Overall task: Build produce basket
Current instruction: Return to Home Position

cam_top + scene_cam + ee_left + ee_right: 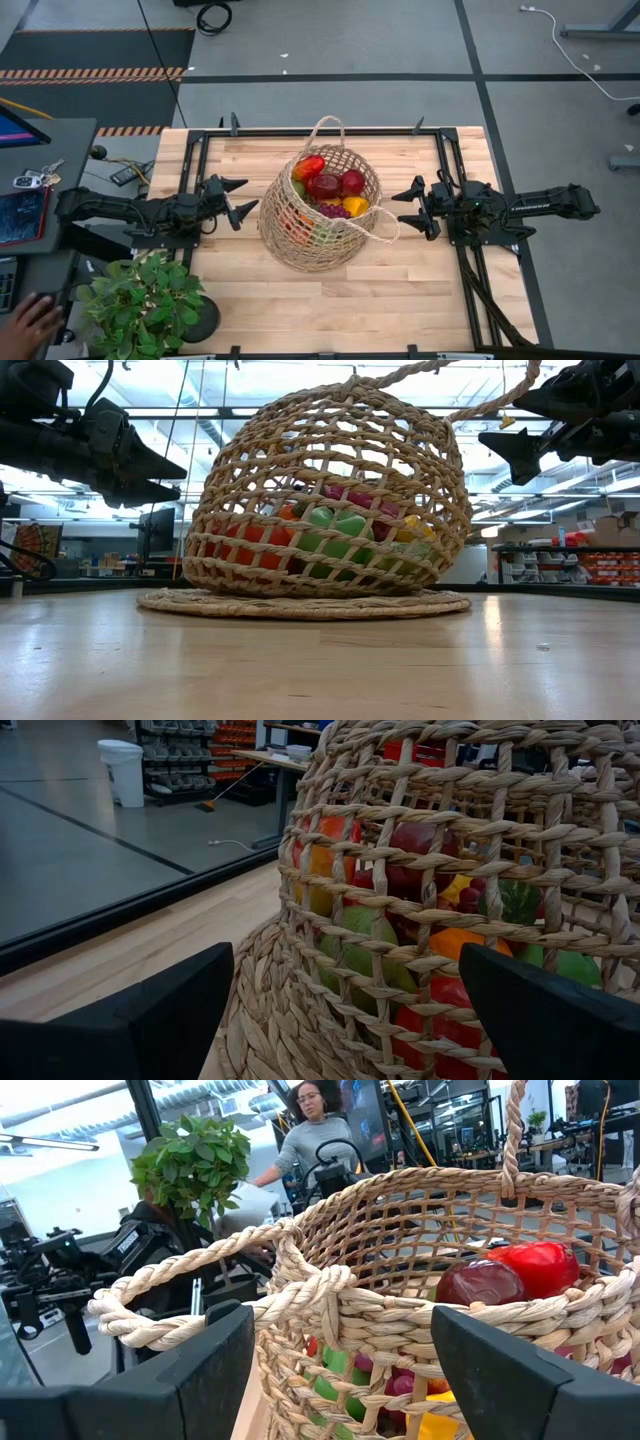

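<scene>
Flanking basket (pixel 292 240), left tool (pixel 243 205), right tool (pixel 398 210), both splayed, nearby

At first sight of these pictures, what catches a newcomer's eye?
The large wicker basket at the middle of the table, heaped with red, green and yellow produce. The left gripper and the right gripper hang open on either side of it, and a leafy potted plant stands by the left arm.
</scene>
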